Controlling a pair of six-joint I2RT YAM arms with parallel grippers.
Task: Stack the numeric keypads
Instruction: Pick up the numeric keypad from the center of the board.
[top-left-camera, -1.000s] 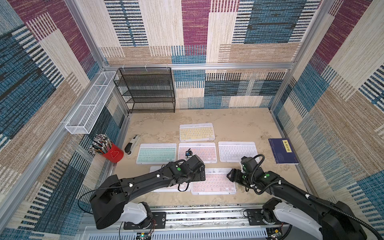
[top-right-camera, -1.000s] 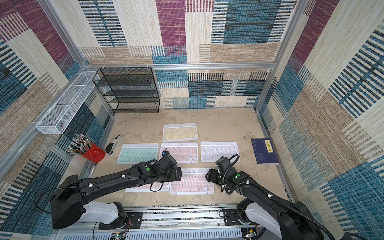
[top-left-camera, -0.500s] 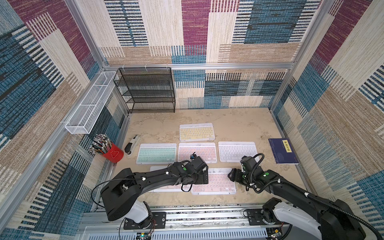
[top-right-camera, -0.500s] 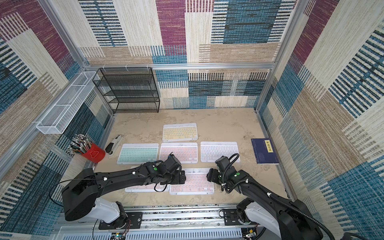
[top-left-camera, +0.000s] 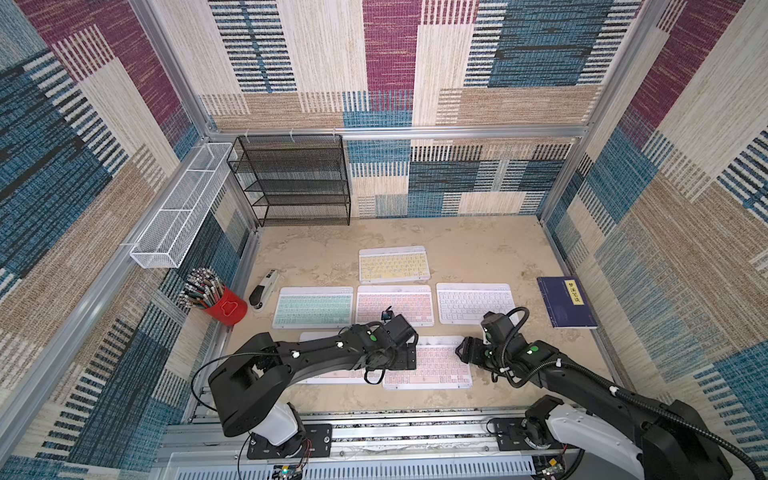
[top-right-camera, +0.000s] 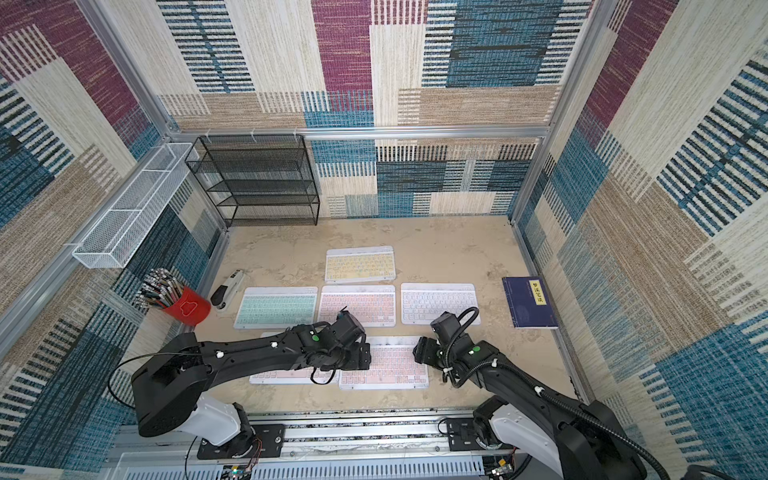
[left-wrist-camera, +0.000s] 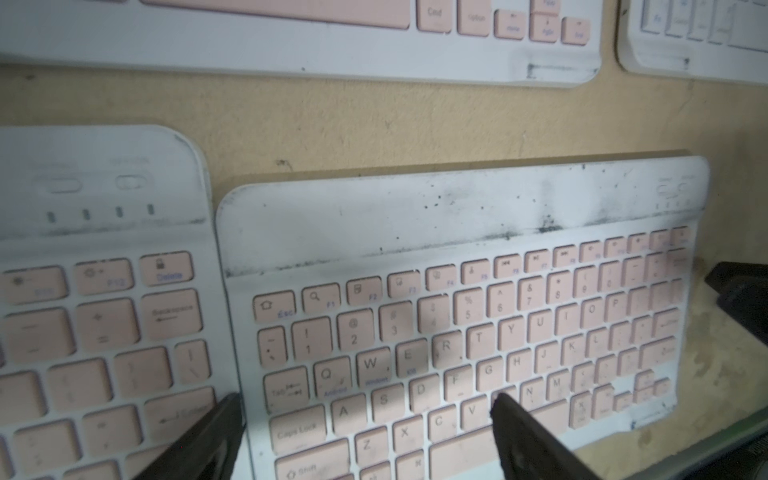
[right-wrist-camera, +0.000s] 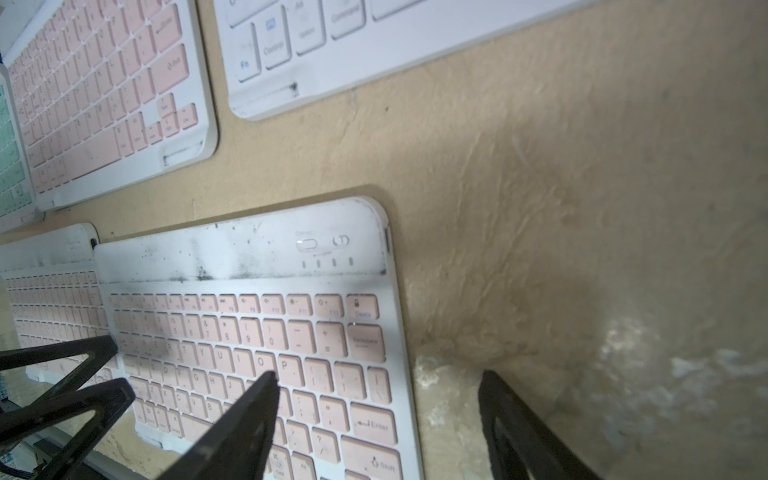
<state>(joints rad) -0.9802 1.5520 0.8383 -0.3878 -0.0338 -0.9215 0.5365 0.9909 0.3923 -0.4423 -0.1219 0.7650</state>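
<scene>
We found the near-left pink keyboard (top-left-camera: 328, 376) largely hidden beneath the left arm (top-left-camera: 316, 357); book (top-left-camera: 566, 302) label lettering too small to read.

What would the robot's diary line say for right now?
left gripper: open, over left end of front-right pink keypad | right gripper: open, straddling its right edge | held: nothing | stacked: none yet

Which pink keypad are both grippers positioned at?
The front-right pink keypad: the open left gripper and right gripper flank its short ends. The front-left pink keypad lies under the left arm; the middle-row pink keypad sits farther back.
</scene>
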